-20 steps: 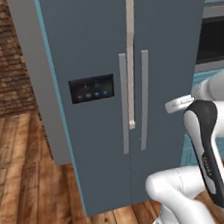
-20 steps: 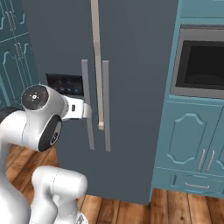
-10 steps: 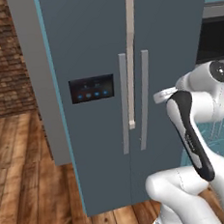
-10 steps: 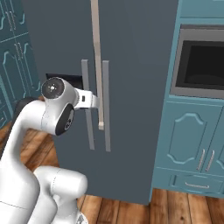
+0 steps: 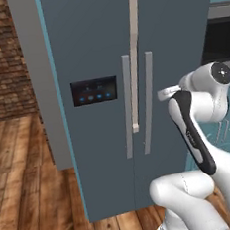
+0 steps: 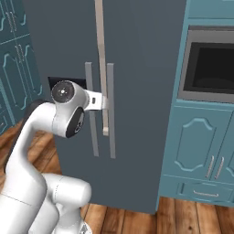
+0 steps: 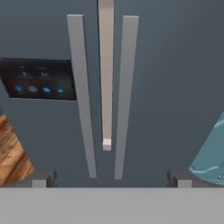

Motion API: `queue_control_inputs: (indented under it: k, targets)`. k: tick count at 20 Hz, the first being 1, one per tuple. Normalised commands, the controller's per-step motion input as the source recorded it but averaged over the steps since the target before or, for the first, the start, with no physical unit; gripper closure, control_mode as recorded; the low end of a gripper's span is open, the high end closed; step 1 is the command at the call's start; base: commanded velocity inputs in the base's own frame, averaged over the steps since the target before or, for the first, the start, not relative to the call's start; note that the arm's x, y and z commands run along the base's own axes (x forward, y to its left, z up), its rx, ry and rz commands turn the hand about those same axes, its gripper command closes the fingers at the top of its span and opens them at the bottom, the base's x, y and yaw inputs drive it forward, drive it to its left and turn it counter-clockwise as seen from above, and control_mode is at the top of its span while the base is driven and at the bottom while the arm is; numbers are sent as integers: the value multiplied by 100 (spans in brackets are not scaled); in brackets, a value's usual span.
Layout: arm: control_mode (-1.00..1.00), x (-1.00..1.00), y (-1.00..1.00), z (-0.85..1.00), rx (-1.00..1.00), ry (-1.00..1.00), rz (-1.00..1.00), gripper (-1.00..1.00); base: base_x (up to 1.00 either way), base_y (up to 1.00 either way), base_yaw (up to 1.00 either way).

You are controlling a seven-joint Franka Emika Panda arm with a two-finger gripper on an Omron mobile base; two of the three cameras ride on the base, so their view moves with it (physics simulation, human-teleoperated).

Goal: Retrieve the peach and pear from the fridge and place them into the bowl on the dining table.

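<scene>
My gripper [image 7: 112, 178] is spread wide, holding nothing, and faces the tall slate-grey fridge [image 5: 179, 41], whose doors are shut. Its long pale grey bar handles [image 7: 105, 87] run straight ahead of my fingertips [image 7: 41, 179], apart from them. The black panel of blue lights [image 5: 94, 91] sits on the left door.
</scene>
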Motion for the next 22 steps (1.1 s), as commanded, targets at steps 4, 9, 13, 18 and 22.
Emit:
queue_control_inputs:
  k: [4,9,13,18,22]
  targets:
    - [-100,44,0,-11,0,0,-3,-100,0,0,0]
    - [-100,48,0,-11,0,0,-1,-100,0,0,0]
    - [-100,46,-5,-5,0,0,0,-100,0,0,0]
    - [-100,48,-13,-1,0,0,0,-100,0,0,0]
    - [-100,43,-6,-1,0,0,0,-100,0,0,0]
